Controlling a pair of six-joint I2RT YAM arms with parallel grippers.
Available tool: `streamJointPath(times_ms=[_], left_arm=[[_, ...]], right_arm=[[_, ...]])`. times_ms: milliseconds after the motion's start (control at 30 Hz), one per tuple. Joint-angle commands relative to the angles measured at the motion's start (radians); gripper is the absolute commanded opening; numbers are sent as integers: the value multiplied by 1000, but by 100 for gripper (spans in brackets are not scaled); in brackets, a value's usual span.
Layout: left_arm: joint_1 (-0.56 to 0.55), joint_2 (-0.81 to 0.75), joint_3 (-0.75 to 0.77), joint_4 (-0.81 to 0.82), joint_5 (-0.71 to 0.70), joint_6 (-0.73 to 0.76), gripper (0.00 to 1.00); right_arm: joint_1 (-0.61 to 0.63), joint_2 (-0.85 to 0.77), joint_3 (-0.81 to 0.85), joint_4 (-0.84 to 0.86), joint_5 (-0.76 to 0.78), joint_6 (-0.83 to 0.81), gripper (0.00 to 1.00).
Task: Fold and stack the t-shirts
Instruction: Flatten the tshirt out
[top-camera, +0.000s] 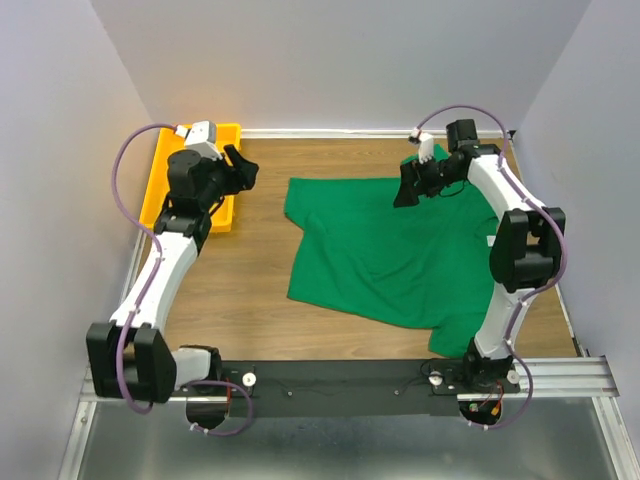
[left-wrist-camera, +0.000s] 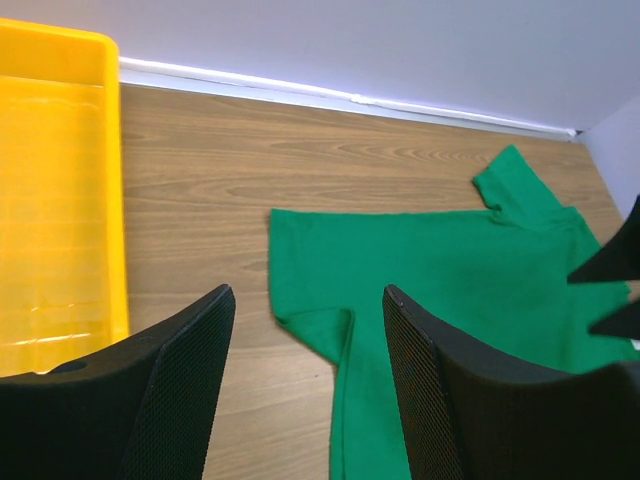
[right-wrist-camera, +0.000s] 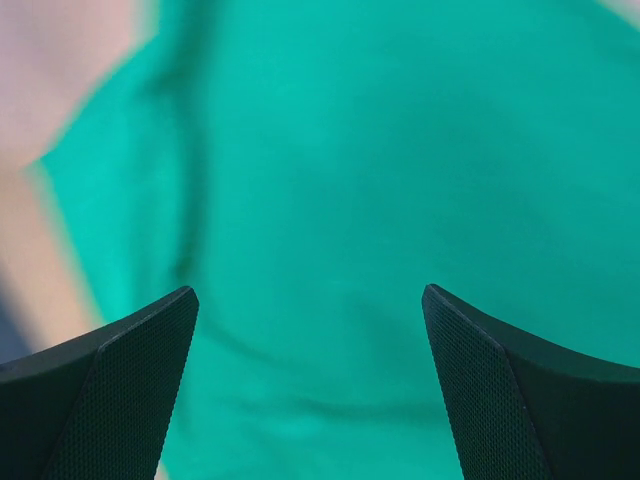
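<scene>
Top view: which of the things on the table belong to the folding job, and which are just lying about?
Part of the job:
- green t-shirt, spread on the table, not yet fully folded
- right gripper, open above the shirt
- left gripper, open and empty

Just lying about:
- yellow tray, at the far left, apart from the shirt

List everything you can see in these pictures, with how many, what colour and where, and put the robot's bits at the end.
t-shirt: one, dark green, spread on the table, centre to right
tray: one, yellow, far left corner of the table
table: one, wood brown, under everything
left arm: one, white and black, reaching towards the tray
right arm: one, white and black, over the t-shirt
left gripper: one, black, open, holding nothing
right gripper: one, black, open, above the t-shirt
</scene>
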Motion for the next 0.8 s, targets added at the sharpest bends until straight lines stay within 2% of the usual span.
streamJointPath(times_ms=[0,33,100,200,233,267,333,433,500,667,767], left_arm=[[3,127,21,53,130,-68,66],[-18,202,38,55,145,-82,64],[-49,285,106,46,173,-75,64],[-125,538,296,-102,175,-26,63],[-144,539,341,-145,167,-15,63],[-181,621,413,-213,134,-1,64],[-210,707,479,-242,68,7,64],[-205,790,564,-262,-3,-4,64],[-195,890,689,-298,-58,-12,64],[-193,1133,1038,-464,-146,-35,64],[-187,1226,1148,-554,-192,-35,60]], right_arm=[[-22,36,31,216,314,188,100],[-29,47,37,271,433,214,100],[-56,84,62,330,541,289,99],[-98,167,166,358,603,384,93],[-102,184,189,358,617,400,92],[-102,196,204,361,629,415,88],[-150,243,252,372,659,449,87],[-187,305,292,373,661,435,87],[-210,323,298,372,637,434,87],[-253,320,261,349,439,392,87],[-282,307,232,347,362,394,87]])
